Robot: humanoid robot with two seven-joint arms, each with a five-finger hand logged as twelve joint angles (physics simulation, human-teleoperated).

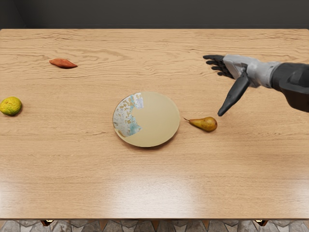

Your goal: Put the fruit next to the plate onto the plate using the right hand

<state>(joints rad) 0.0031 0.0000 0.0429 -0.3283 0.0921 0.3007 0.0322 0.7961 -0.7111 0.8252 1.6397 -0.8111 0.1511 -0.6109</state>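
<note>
Your right robot hand [231, 70] hovers spread, holding nothing.
The pear [205, 123] lies at 3 o'clock of the plate [154, 121].

Readable text: none anywhere.
Plate [159, 121]: mottled blue-and-tan pattern on its left side, no letters or numbers.

1. The wooden table [193, 183] has a round beige plate [159, 121] near the middle, with a patchy blue-white bit on its left side.
2. A brownish pear [205, 123] is lying just right of the plate, stem pointing at it, not touching.
3. The right hand [232, 71] is up above the pear, fingers [212, 60] spread, holding nothing, with one long digit angled down.
4. Far left there's a yellow-green fruit [10, 106], and a reddish-orange thing [63, 63] is up at the back left.
</note>
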